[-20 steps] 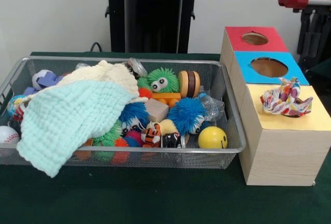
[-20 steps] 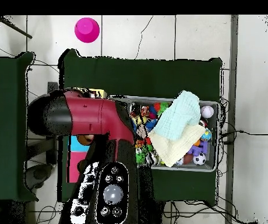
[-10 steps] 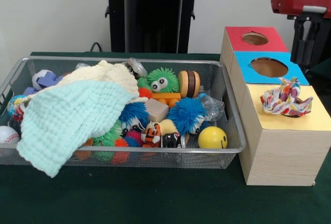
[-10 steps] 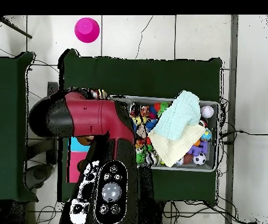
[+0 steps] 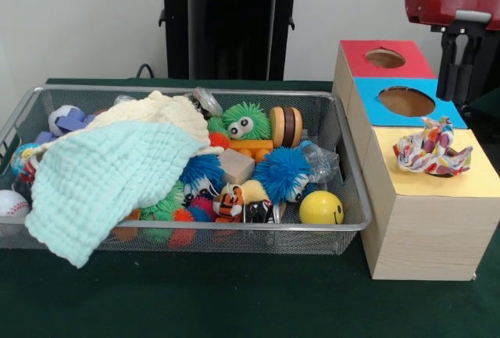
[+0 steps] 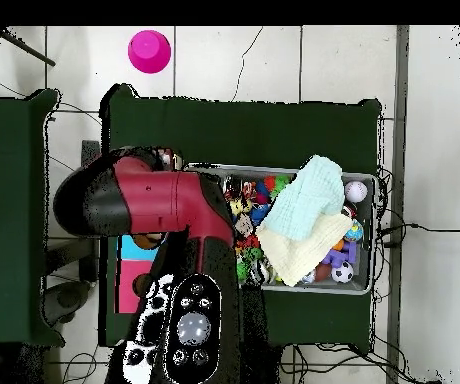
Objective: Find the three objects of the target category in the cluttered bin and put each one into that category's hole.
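A wire bin (image 5: 234, 230) holds a heap of toys: a green fuzzy creature (image 5: 244, 122), a blue fuzzy ball (image 5: 281, 172), a yellow smiley ball (image 5: 321, 208), a wooden block (image 5: 236, 166) and a baseball (image 5: 11, 204). A mint towel (image 5: 101, 182) and a cream cloth (image 5: 156, 112) cover its left half. To the right stands a wooden box with a red hole (image 5: 385, 58) and a blue hole (image 5: 406, 101). A colourful rope toy (image 5: 431, 149) lies on its yellow panel (image 5: 469, 183). My gripper (image 5: 457, 65) hangs above the box's right edge, dark and partly cut off.
In the overhead view the red arm (image 6: 164, 200) covers most of the box, with the bin's rim (image 6: 374, 235) to its right. A pink cup (image 6: 149, 50) stands on the floor beyond the table. A black stand (image 5: 226, 26) rises behind the bin.
The arm has come further into the front view from the right edge and now hangs above the box's right edge. From overhead it has edged slightly toward the bin. The toys have not moved.
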